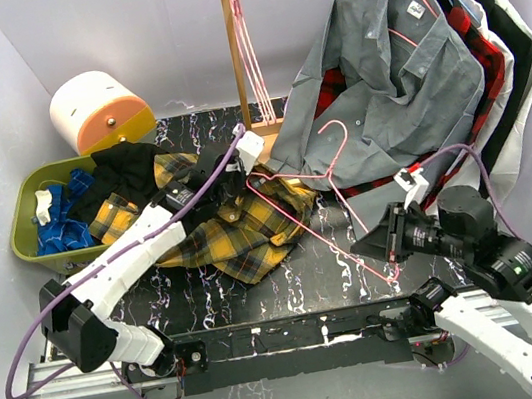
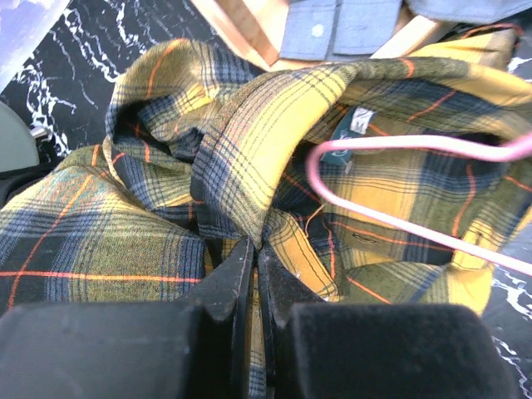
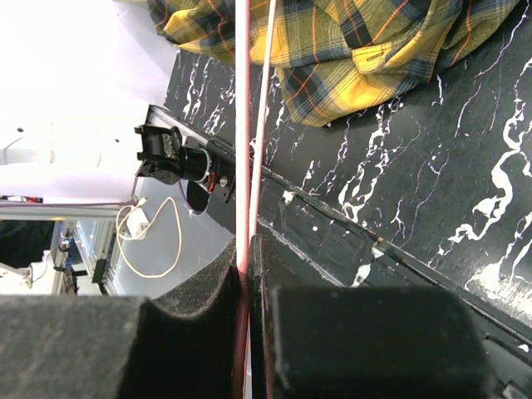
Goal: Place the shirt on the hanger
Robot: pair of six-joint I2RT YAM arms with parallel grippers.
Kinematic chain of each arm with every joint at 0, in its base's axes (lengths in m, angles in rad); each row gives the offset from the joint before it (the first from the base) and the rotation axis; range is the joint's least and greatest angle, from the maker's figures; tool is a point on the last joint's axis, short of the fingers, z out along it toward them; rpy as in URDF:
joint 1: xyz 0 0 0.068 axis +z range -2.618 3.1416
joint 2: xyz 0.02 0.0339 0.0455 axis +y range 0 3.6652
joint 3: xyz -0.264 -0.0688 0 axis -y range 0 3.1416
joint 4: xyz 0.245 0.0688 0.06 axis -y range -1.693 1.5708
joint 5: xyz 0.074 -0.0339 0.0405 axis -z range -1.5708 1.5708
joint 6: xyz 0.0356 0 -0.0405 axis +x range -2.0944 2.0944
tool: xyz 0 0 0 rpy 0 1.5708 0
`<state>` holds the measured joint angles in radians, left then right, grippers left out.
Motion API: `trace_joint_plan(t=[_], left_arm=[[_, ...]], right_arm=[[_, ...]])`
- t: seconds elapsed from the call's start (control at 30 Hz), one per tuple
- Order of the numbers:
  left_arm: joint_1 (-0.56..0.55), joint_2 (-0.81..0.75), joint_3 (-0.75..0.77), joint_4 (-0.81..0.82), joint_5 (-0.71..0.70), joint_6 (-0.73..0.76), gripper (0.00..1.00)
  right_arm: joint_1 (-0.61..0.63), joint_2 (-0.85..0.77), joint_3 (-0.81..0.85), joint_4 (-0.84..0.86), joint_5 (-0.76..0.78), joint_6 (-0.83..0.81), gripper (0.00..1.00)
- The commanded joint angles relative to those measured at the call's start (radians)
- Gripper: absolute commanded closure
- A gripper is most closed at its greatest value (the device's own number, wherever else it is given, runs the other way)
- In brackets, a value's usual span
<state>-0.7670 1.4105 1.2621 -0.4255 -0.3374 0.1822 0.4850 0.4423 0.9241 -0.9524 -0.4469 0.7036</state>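
Threading the hanger into the neck opening, not seated yet by my read. Left tool [image 2: 253, 249] is pressed together on a fold of the shirt [image 1: 235, 230] just below the collar. Right tool [image 3: 248, 249] is pinching the hanger [image 2: 399, 143] wire. The shirt lies bunched on the surface [image 1: 290, 287], and one rounded hanger end rests on its inner side near the neck label [image 2: 359, 120], just ahead of the left tool. Next, probably: right drives the wire into the shoulder while left holds the collar up — folds may snag.
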Motion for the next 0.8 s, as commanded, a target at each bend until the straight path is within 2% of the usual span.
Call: trace_joint_plan(t=[0.0, 0.23, 0.43, 0.77], left_arm=[[0.003, -0.031, 0.136, -0.113, 0.112, -0.019, 1.00], [0.002, -0.019, 0.253, -0.192, 0.179, -0.022, 1.00], [0.002, -0.011, 0.264, -0.197, 0.206, -0.029, 1.00], [0.001, 0.065, 0.429, -0.216, 0.244, -0.056, 1.00]], right_arm=[[-0.005, 0.084, -0.019, 0.211, -0.012, -0.065, 0.92], [-0.006, 0.169, 0.007, 0.303, 0.091, -0.141, 0.92], [-0.005, 0.155, -0.106, 0.527, 0.073, -0.052, 0.92], [-0.004, 0.145, -0.270, 0.789, 0.082, 0.037, 0.92]])
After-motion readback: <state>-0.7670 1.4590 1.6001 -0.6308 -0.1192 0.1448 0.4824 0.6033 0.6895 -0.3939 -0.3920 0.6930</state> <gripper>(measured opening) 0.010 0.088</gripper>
